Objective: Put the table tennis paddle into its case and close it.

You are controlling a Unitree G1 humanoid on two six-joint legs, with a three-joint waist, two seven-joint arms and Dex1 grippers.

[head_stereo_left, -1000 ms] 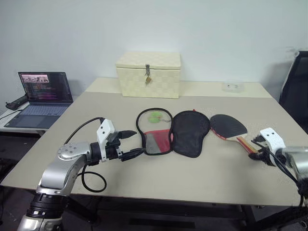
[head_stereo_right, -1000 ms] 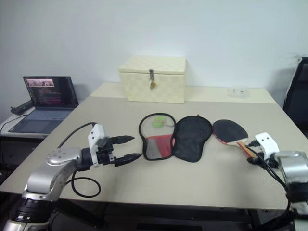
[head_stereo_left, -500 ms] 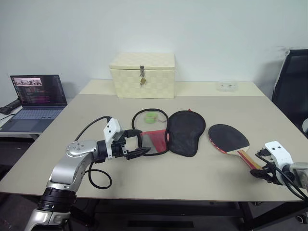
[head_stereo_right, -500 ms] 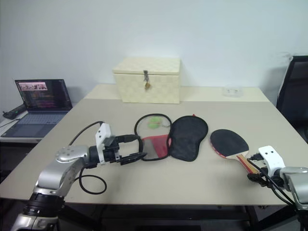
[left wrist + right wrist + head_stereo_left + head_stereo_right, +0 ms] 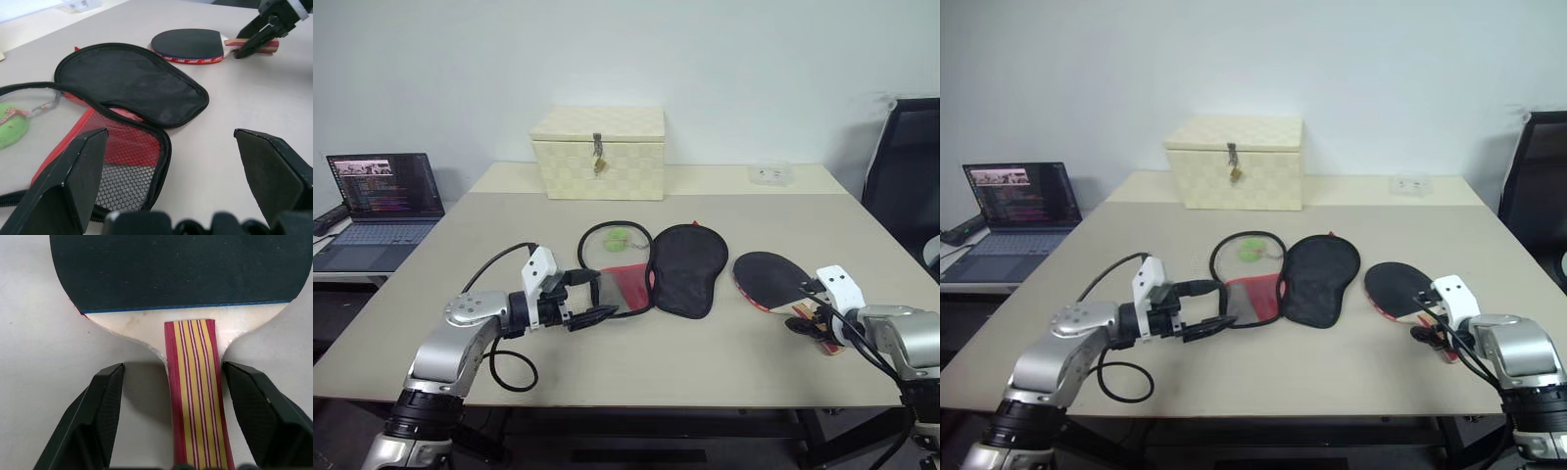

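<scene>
The right gripper (image 5: pixel 195 426) straddles the striped wooden handle of the black-rubber table tennis paddle (image 5: pixel 773 277), fingers apart, not gripping. The left gripper (image 5: pixel 592 297), spread wide and empty, hovers beside the open black-and-red fabric case (image 5: pixel 651 274).

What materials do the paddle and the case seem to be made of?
Paddle: matte black rubber face on a pale wooden blade, going by the bare light wood; its handle has red and yellow stripes. Case: apparently black woven fabric, with a red panel under see-through mesh.
</scene>
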